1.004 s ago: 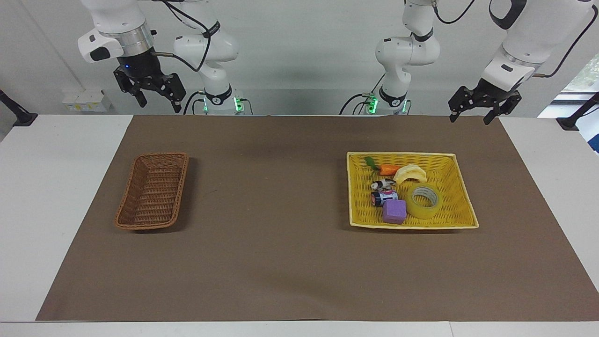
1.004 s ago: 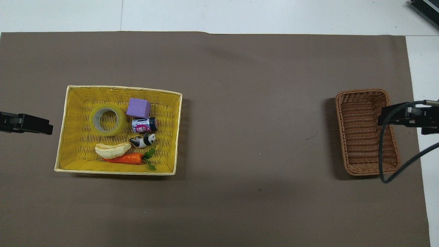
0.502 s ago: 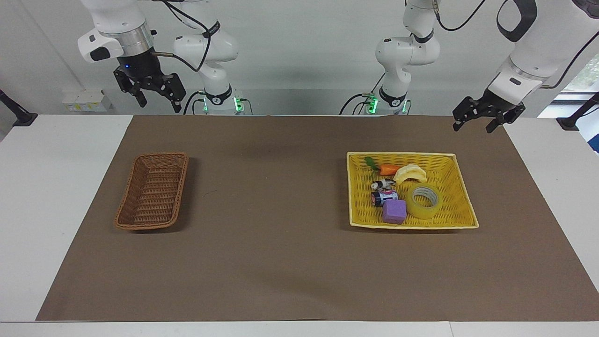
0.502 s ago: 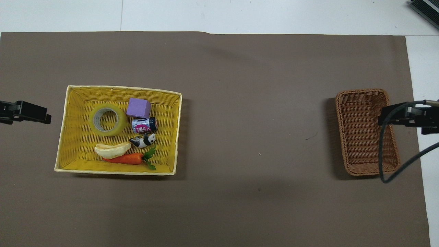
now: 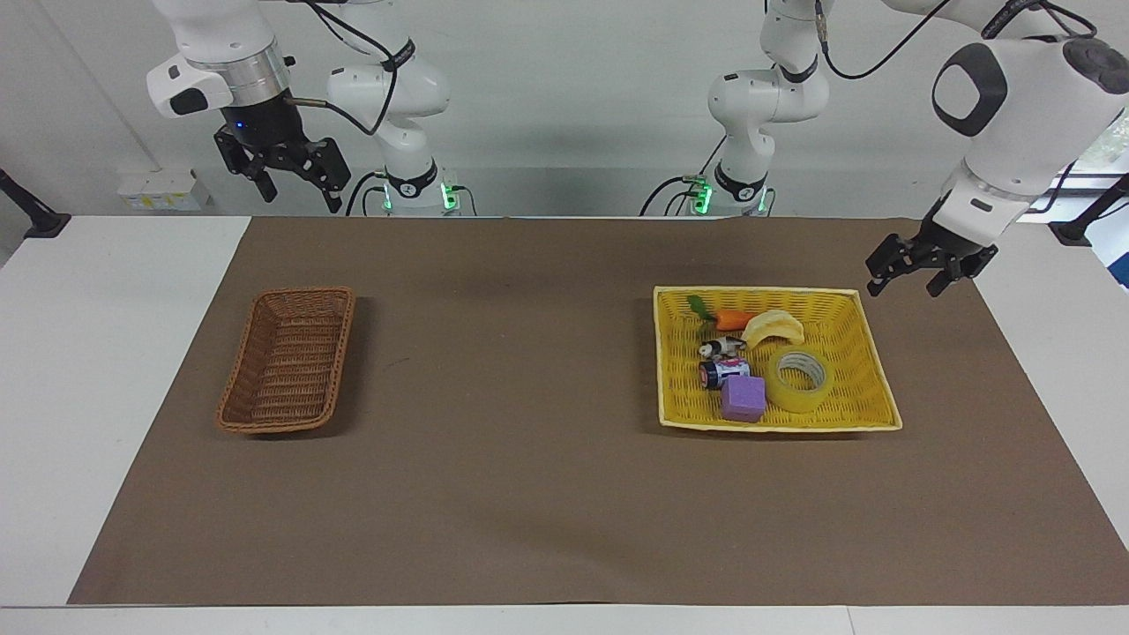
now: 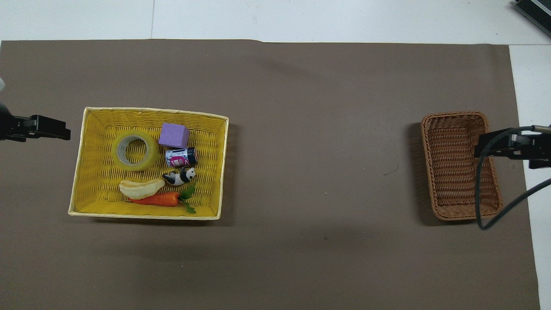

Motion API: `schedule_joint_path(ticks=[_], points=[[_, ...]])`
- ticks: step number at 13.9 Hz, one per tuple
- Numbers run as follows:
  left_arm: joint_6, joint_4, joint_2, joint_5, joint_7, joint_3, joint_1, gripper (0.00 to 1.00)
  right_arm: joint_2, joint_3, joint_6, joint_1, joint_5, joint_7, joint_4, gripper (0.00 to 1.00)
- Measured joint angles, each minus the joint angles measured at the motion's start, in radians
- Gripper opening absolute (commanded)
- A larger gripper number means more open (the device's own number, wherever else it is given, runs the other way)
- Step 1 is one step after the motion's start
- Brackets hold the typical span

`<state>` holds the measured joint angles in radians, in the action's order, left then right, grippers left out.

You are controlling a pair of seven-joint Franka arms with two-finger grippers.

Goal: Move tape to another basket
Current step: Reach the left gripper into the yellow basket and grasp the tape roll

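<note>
The tape (image 5: 798,399) lies flat in the yellow tray (image 5: 860,388), beside a purple cube (image 5: 743,399). It also shows in the overhead view (image 6: 135,165). The dark brown wicker basket (image 5: 287,362) stands empty at the right arm's end of the mat, also in the overhead view (image 6: 460,165). My left gripper (image 5: 904,287) is open and empty, in the air over the mat just outside the tray's corner; the overhead view shows it (image 6: 45,128) beside the tray (image 6: 94,181). My right gripper (image 5: 300,196) is open and empty, raised high near the brown basket, and waits.
The tray also holds a small can (image 5: 723,372), a panda figure (image 5: 723,346), a pale yellow curved piece (image 5: 773,326) and a toy carrot (image 5: 732,318). A brown mat (image 5: 529,397) covers the table.
My left gripper has come down and moved toward the yellow tray. The right arm and all the objects have stayed where they were.
</note>
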<state>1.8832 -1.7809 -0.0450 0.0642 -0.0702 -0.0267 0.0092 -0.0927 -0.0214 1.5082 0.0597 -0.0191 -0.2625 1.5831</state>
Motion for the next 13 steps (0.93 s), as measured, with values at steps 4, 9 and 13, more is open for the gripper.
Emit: schedule_joint_path(ticks=[4,9,13], points=[[0.200,-0.085,-0.111,0.000,0.001,0.005,0.000,1.00,0.000,0.000,0.000,0.000,0.000,0.000,0.000,1.00],[0.407,-0.217,-0.178,0.001,0.005,0.019,-0.026,0.56,0.000,0.000,0.000,0.000,0.000,0.000,0.000,1.00],[0.499,-0.316,-0.182,0.001,0.007,0.021,-0.047,0.03,0.000,0.000,0.000,0.000,0.000,0.000,0.000,1.00]])
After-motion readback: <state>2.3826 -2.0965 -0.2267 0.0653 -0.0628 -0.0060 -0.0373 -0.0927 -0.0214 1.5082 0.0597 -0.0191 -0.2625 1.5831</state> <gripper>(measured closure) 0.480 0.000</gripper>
